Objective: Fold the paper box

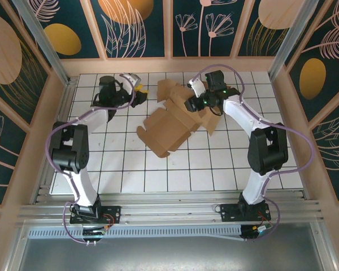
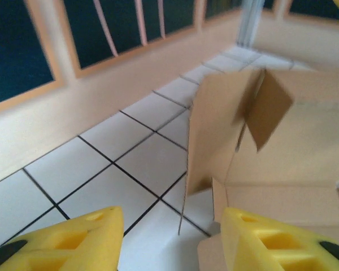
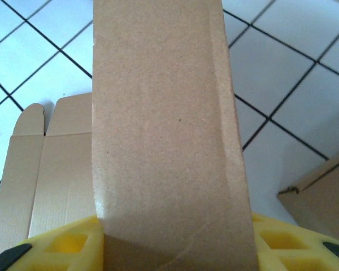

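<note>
Well, our right gripper (image 3: 175,245) clamps a flap (image 3: 164,113) of the paper box (image 1: 168,129), left gripper (image 2: 172,240) fingers apart; pulling too hard cd tear it.

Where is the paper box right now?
In the top view, the paper box lies open mid-table toward the far wall, between the left gripper and right gripper.

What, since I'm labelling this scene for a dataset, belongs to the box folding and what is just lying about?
Belongs to the job:
- flat brown cardboard box, some flaps raised
- left gripper, open, facing a box edge
- right gripper, a box flap between its yellow fingers

Just surroundings:
- white tiled table
- dark flower-patterned wall panels
</note>
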You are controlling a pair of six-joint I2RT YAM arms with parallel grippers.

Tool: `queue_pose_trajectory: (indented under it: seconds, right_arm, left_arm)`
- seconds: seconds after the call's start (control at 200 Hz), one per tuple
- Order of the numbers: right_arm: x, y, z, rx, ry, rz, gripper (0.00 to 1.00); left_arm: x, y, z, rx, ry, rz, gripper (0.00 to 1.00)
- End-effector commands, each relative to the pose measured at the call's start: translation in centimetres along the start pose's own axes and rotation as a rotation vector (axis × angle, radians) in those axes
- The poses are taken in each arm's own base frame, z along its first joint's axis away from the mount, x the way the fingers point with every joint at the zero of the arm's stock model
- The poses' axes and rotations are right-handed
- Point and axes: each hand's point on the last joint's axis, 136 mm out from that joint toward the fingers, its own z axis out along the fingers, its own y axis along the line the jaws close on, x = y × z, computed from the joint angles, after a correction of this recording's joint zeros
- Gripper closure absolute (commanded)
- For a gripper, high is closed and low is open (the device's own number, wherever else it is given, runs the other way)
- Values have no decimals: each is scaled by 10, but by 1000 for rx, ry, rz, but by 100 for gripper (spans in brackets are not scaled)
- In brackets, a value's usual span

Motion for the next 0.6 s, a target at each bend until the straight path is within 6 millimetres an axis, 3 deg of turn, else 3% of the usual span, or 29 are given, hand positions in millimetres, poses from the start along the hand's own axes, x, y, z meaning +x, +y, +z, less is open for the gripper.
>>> queue_pose_trajectory:
  seconds: [0.0, 0.165, 0.265, 0.32, 0.48, 0.596]
  right_arm:
    - [-2, 11, -2, -88, 16, -83, 55]
    - [0, 16, 1, -149, 31, -103, 56]
    - [4, 11, 7, -148, 48, -100, 56]
    - [6, 8, 10, -145, 58, -99, 56]
    - [5, 0, 17, -131, 70, -103, 56]
    - [-1, -3, 17, -122, 62, -112, 56]
  left_arm:
    - [25, 0, 19, 141, 102, 146, 52]
    - [38, 30, 56, 176, 123, 262, 52]
    - [46, 36, 68, 205, 111, 300, 52]
    - [52, 28, 70, 260, 92, 343, 52]
    - [64, -31, 48, 536, -114, 534, 53]
    - [58, -47, 40, 633, -230, 514, 56]
